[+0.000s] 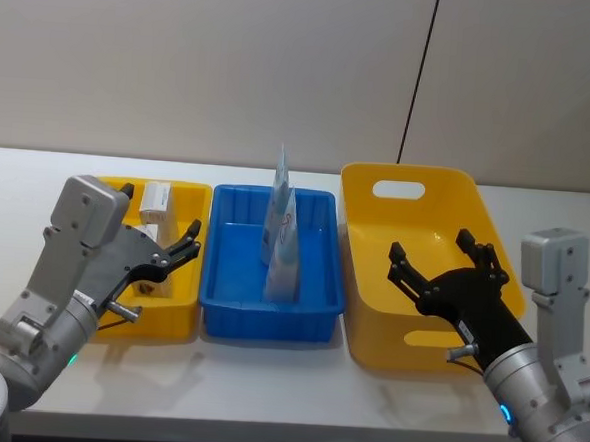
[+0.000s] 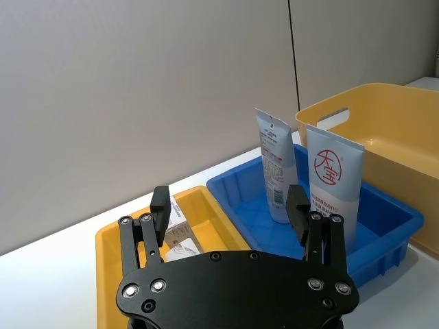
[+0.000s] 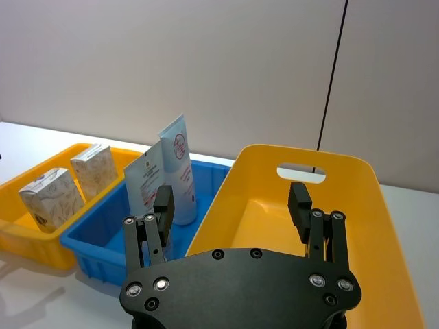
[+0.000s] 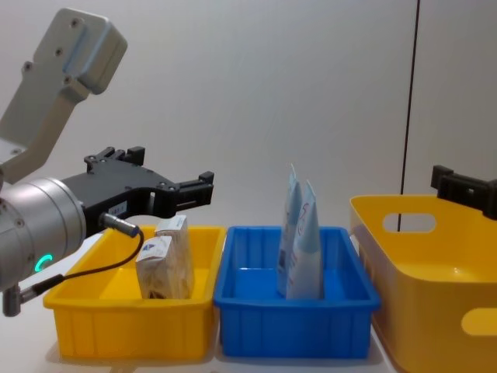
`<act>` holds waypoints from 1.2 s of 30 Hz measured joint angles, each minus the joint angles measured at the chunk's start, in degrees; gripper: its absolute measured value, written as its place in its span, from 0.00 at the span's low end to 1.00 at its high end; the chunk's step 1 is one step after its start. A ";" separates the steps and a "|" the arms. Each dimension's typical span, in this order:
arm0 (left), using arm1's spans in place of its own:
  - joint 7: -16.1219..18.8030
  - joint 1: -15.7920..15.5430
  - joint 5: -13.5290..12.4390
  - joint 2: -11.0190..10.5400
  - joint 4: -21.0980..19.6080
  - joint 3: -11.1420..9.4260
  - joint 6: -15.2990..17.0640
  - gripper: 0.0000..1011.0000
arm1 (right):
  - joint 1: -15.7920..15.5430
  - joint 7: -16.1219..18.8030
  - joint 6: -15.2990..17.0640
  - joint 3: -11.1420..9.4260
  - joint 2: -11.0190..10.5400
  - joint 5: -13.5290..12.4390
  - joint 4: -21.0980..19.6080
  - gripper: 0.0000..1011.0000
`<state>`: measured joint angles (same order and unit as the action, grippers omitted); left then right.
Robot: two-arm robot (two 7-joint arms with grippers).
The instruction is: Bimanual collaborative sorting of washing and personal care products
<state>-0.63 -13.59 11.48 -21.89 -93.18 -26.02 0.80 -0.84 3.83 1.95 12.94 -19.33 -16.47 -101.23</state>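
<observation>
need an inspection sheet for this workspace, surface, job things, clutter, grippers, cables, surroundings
surface: white table with small yellow bin, blue bin and large yellow bin side by side
job's things: rose-printed box and beige box in the small yellow bin; front tube and rear tube upright in the blue bin
clutter: nothing seen
grippers: left gripper open above the small yellow bin; right gripper open over the large yellow bin
cables: thin black cable looping under the left gripper
surroundings: plain grey wall with one dark line running down it
</observation>
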 joint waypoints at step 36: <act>-0.05 0.63 1.22 -0.15 -0.70 1.47 7.27 0.99 | 0.00 0.00 0.00 0.00 0.00 0.00 0.00 0.99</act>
<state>-0.68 -12.96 12.70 -22.05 -93.88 -24.55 8.07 -0.84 3.83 1.95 12.94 -19.33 -16.46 -101.23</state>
